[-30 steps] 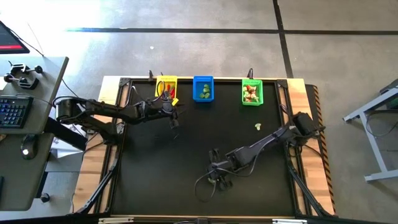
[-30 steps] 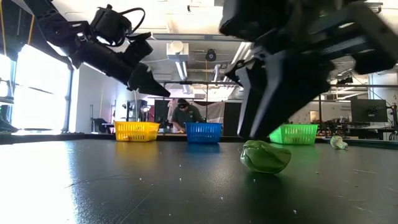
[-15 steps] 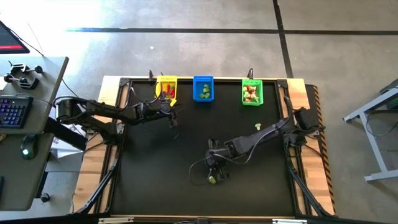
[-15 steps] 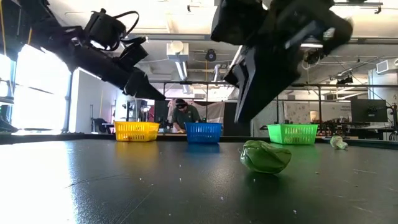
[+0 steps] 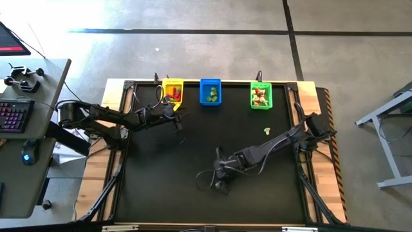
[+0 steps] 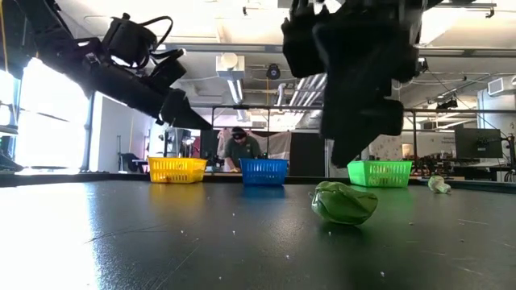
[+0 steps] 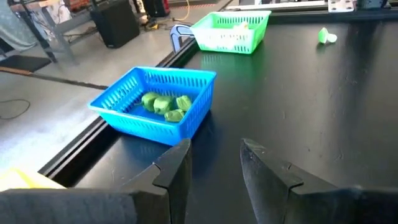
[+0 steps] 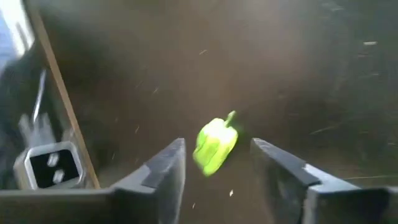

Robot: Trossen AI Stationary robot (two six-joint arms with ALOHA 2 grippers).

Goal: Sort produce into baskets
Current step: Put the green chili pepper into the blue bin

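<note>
Black tabletop (image 5: 161, 167) bears a green pepper (image 8: 215, 145) below the right fingers (image 8: 168, 171), parted; left fingers (image 7: 174, 171) parted.

Both arms are looking matte black all over, built from slim tube links with chunkier joint housings. Thin black cables are looping loose off them, one curling around the right hand (image 5: 220, 185) and another arcing above the left arm's wrist block. Each hand is ending in two flat, angular dark fingers (image 7: 175, 167) with stepped inner faces; the left hand (image 5: 181, 127) is showing the same wedge-shaped tips as the right one's fingers (image 8: 166, 167).
</note>
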